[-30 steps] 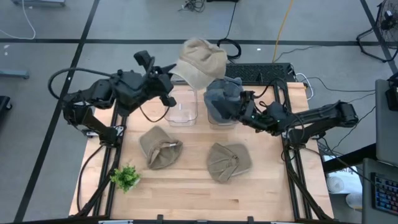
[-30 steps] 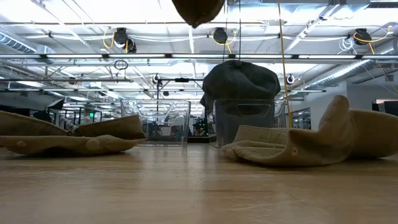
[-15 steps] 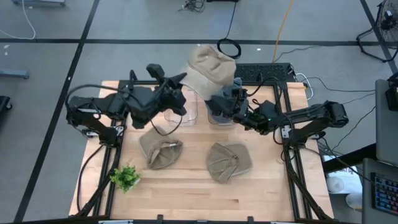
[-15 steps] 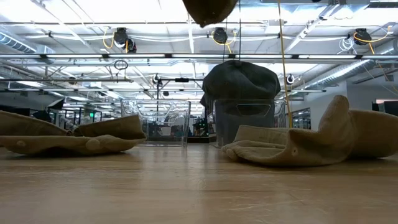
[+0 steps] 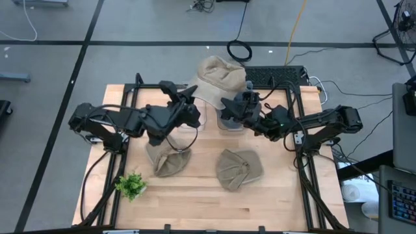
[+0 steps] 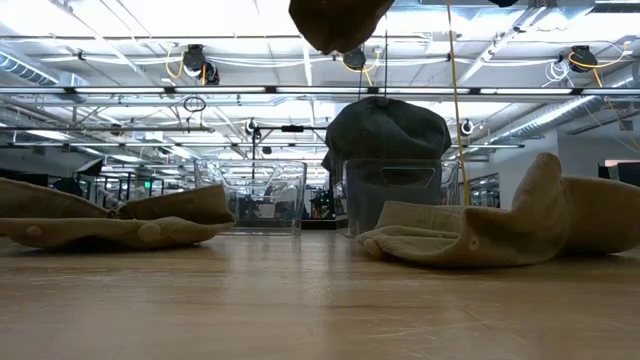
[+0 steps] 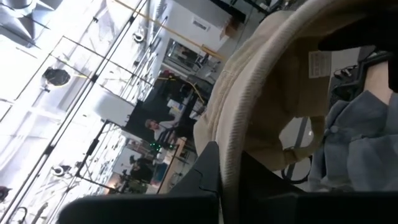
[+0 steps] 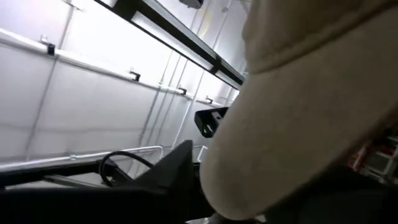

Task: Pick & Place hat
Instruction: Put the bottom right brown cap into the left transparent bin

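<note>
Cream fabric hat (image 5: 220,73): held aloft above the rear of the wooden tabletop (image 5: 195,195), over the grey hat (image 6: 388,130). Left gripper (image 5: 193,97): fingers clamped on its brim. Right gripper (image 5: 242,104): fingers part-open around the hat's edge.

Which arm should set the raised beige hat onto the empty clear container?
Left, probably. The left gripper is shut on the beige fabric hat, right by the empty clear plastic container. The right gripper sits by the grey hat on the other container.
</note>
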Motion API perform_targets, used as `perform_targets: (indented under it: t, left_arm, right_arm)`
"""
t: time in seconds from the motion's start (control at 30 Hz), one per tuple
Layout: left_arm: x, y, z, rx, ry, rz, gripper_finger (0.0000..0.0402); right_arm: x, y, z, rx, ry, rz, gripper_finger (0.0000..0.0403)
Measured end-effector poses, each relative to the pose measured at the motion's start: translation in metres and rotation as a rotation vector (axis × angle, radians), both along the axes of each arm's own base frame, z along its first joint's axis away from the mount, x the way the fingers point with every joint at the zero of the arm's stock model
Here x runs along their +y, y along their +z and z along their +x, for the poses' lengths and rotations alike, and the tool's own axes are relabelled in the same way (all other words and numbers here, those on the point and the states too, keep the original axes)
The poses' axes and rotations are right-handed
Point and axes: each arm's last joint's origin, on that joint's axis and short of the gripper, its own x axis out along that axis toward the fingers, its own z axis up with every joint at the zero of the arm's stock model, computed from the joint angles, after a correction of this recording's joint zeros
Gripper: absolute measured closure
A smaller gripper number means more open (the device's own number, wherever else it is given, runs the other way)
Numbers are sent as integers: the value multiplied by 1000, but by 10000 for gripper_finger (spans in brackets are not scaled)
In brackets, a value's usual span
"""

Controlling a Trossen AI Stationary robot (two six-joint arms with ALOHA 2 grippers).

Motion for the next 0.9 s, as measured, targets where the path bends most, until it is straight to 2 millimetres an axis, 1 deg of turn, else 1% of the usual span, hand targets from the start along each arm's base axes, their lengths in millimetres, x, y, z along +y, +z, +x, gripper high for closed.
perform_targets:
  t: [0.1,0.13,0.17,0.23,0.3,0.43,0.53,0.6,0.77,0.9]
  left_arm:
    - [-1,-1,1,-6,-3,-1,393]
    - [-2,-1,1,-5,-7,-1,393]
    - [-3,-1,1,-6,-18,-2,393]
    - [-4,-1,0,-8,-29,-4,390]
    - [-5,-1,1,-28,-46,-21,373]
    - [-8,-5,0,-87,-52,-84,318]
    - [-12,-4,-5,-120,-70,-121,276]
    - [-16,-3,-9,-159,-93,-157,247]
    - [-23,2,-17,-252,-142,-240,174]
    - [-25,4,-20,-292,-204,-296,123]
  right_arm:
    - [1,0,0,13,-25,-43,356]
    - [1,0,0,12,-33,-69,378]
    - [1,1,-1,13,-36,-93,387]
    - [2,1,0,13,-31,-104,395]
    - [3,1,-1,9,-11,-140,398]
    - [5,7,-7,2,21,-231,400]
    - [6,17,-17,-3,46,-310,401]
    - [4,22,-23,38,64,-377,401]
    - [-3,26,-40,213,77,-542,402]
    - [-7,24,-53,343,92,-697,402]
